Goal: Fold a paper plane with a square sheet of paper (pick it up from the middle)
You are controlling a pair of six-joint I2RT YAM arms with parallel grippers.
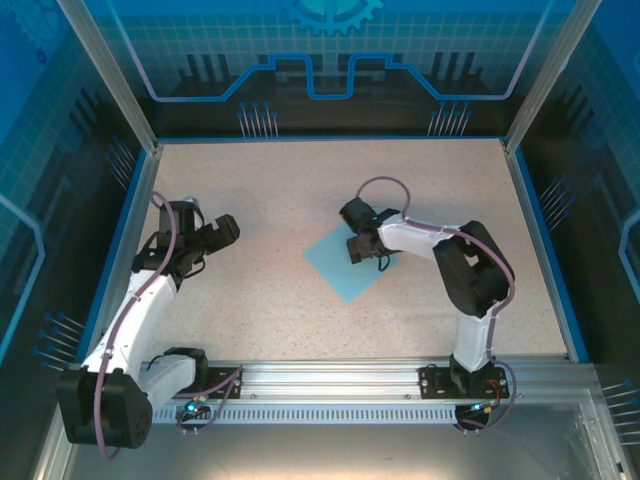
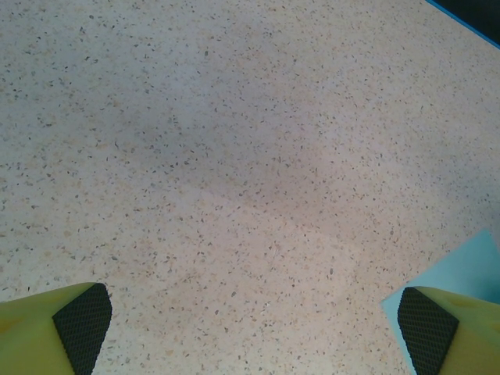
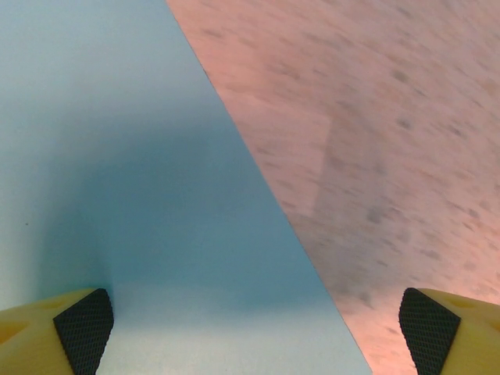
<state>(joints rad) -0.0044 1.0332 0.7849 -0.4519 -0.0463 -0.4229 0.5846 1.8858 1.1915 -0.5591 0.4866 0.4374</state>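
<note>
the right gripper (image 1: 360, 247) and left gripper (image 1: 216, 234) are held wide apart — the square sheet of paper (image 1: 338, 268) could be crumpled (or slid) if pinched off-centre.

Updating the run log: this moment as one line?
square sheet of paper: flat, unfolded | right pincer: open, above its edge | left pincer: open, over table beside it

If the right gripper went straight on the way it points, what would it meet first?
Probably the sheet: the open right gripper points down over its edge, one finger above it, the other above bare table. How close it is, I cannot tell.
</note>
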